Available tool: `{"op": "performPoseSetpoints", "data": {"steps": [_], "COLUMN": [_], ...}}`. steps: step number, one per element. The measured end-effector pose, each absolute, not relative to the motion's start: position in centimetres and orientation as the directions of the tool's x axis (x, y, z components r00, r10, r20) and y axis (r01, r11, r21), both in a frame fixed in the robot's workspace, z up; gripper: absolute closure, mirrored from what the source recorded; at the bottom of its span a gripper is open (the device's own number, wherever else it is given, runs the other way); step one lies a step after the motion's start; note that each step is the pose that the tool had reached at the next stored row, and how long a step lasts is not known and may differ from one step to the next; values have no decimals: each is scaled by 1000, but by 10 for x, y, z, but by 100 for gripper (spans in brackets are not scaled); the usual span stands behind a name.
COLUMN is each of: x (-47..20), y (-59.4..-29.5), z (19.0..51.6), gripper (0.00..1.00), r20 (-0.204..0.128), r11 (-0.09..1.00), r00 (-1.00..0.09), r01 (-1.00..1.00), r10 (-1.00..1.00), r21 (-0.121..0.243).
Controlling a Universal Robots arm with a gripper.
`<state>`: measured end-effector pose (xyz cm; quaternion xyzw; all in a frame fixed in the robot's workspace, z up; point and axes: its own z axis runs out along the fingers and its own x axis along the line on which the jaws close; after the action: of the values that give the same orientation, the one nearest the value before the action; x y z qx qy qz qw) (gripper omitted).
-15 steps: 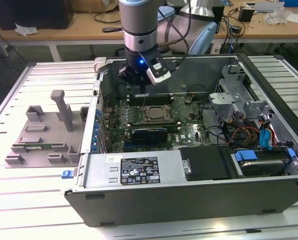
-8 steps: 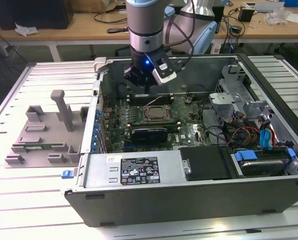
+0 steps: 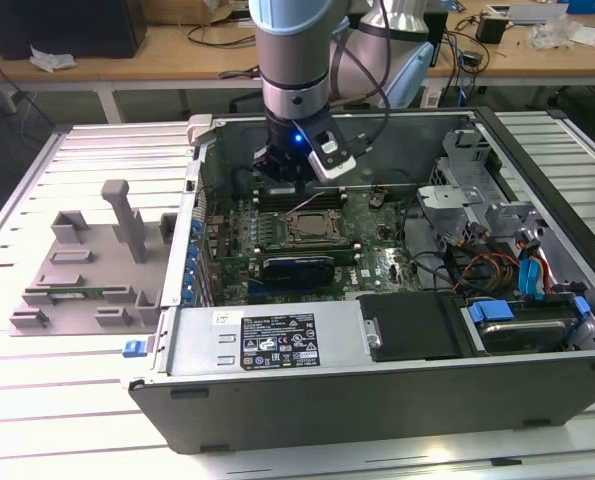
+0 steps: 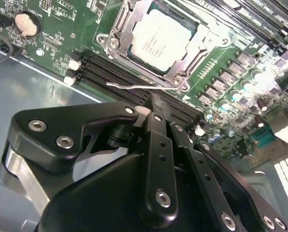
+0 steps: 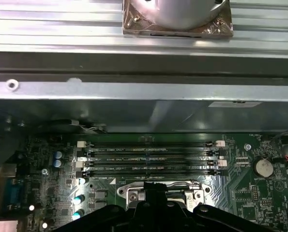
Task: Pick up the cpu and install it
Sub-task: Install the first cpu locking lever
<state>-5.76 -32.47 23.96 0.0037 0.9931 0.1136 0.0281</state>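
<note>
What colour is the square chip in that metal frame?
The cpu is silvery grey with a thin dark green rim, clearest in the second wrist view.

Room is left above the silver square cpu [image 4: 158,41]; passage is bounded by the grey sheet-metal case wall [image 5: 134,116].

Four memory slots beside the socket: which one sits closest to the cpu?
The outermost slot on the socket side, running along the socket's metal frame that surrounds the cpu; the other three lie beyond it, toward the chassis wall.
</note>
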Motion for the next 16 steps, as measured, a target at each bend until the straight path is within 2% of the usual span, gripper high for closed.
{"op": "performPoseSetpoints", "data": {"steps": [8, 10, 16], "x": [-50, -46, -43], "y": [-322, -316, -313], "z": [232, 228, 218], "gripper": [89, 89, 89], "r20": [-55, -55, -62], "r11": [974, 977, 979], "r00": [-998, -998, -996], "r01": [2, 11, 47], "r10": [14, 23, 60], "r21": [226, 211, 199]}}
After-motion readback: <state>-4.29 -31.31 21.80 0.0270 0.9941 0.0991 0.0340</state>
